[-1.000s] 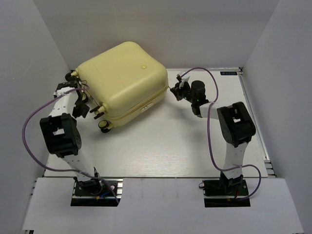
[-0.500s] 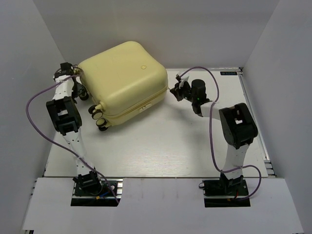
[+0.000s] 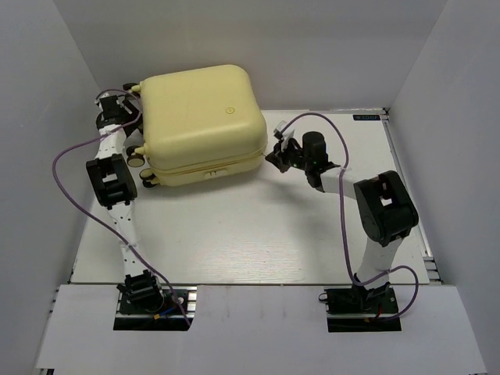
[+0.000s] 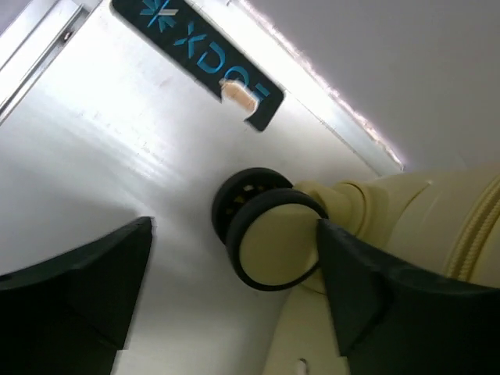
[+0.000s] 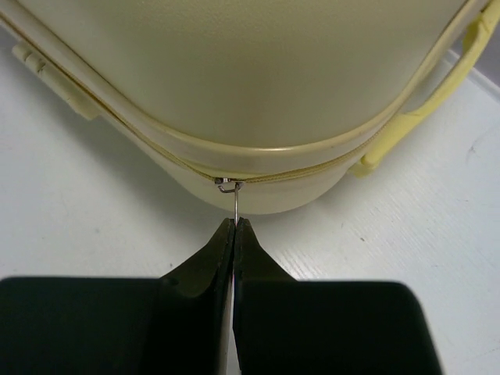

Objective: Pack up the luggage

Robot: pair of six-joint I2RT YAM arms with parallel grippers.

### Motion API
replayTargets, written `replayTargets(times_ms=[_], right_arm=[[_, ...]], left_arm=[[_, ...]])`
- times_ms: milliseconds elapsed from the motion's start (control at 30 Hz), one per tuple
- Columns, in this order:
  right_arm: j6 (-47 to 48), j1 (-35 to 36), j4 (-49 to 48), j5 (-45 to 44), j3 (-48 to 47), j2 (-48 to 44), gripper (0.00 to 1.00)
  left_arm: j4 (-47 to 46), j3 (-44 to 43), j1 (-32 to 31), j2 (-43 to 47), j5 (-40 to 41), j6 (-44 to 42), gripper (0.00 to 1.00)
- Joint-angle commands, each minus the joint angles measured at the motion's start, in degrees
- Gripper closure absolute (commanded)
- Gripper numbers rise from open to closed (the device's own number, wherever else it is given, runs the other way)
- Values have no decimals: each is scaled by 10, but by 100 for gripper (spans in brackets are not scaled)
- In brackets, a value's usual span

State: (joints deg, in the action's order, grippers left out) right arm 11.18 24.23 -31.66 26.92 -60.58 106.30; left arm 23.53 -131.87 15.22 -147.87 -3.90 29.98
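The pale yellow suitcase lies closed at the back left of the table. My right gripper is at its right corner, shut on the thin metal zipper pull that hangs from the zipper seam. My left gripper is at the suitcase's far left end, jaws open. In the left wrist view a black-and-cream wheel sits between the open fingers, and the right finger rests against the wheel's mount.
White walls close in the table at the back and sides. A metal rail with a blue label runs along the table's far edge. A yellow handle sticks out on the suitcase's side. Two more wheels face the left arm.
The suitcase has turned and slid toward the back left. My left gripper moved back along its left end. My right gripper followed the right corner, still holding the zipper pull.
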Motion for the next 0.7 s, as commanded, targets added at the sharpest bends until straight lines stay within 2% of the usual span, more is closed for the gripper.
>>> replayTargets(times_ms=[0, 100, 200, 233, 267, 300, 333, 367, 433, 467, 567, 667], right_arm=[[27, 7, 19, -13, 9, -21, 100], [33, 17, 33, -13, 11, -25, 100], [27, 21, 38, -33, 6, -24, 100], [26, 21, 36, -40, 6, -25, 100], [21, 22, 35, -50, 7, -25, 100], [17, 21, 29, -63, 9, -23, 100], [11, 21, 25, -72, 9, -26, 100], [11, 22, 25, -75, 11, -25, 100], [7, 23, 19, -90, 12, -27, 100], [6, 25, 18, -93, 12, -27, 100], [-2, 22, 2, -104, 18, -31, 100], [-13, 23, -7, -105, 24, -36, 100]], left_arm=[[-48, 40, -109, 12, -117, -16, 0], [-8, 100, -108, 75, -105, -47, 0], [71, 143, -100, 159, 36, -62, 0], [110, 154, -93, 192, 61, -65, 0], [153, 154, -90, 209, 159, -59, 0], [181, 149, -88, 248, 194, -37, 0], [264, 136, -76, 261, 221, -27, 0], [291, 129, -71, 272, 270, -6, 0], [340, 98, -51, 307, 280, 24, 0], [395, 99, -39, 318, 286, 48, 0], [446, 118, -2, 391, 280, 90, 0], [453, 146, 8, 419, 257, 91, 0]])
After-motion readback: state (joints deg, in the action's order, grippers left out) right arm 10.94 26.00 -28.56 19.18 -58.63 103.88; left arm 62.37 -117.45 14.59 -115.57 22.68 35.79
